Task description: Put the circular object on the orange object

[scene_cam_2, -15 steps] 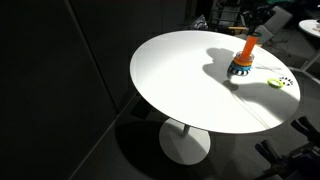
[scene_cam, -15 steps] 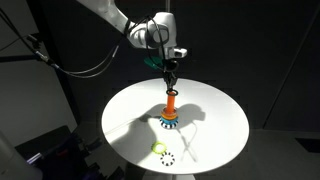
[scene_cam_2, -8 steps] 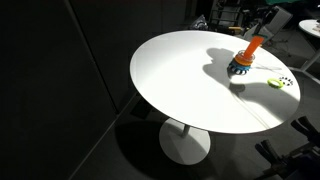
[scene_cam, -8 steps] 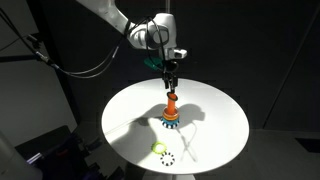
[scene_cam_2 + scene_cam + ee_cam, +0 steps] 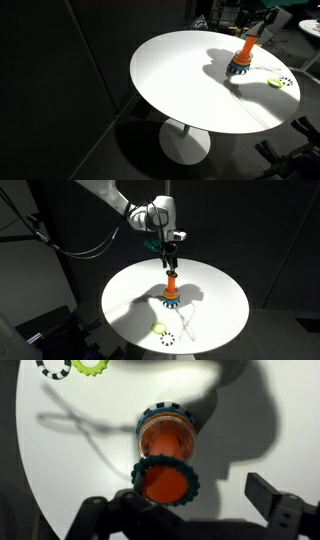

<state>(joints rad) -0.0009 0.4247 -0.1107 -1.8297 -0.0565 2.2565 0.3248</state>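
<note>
In the wrist view the dark green ring (image 5: 166,481) sits around the rounded top of the orange peg (image 5: 164,438), high above its blue-ringed base. My gripper (image 5: 190,512) hangs straight over the peg, open, with a finger (image 5: 282,506) far to the right of the ring, and the ringed top of the peg between the jaws. In both exterior views the peg (image 5: 171,284) (image 5: 245,49) stands upright on the white round table (image 5: 220,292), and the gripper (image 5: 170,252) is just above it. The ring is too small to make out there.
A yellow-green ring (image 5: 160,328) (image 5: 90,365) and a black-and-white dashed ring (image 5: 167,337) (image 5: 52,366) lie together near the table's edge (image 5: 150,95). The surroundings are dark. A cable loops behind the arm.
The jaws have gone from shut to wide open, and the dark green ring has been let go onto the top of the peg. The arm has hardly moved.
</note>
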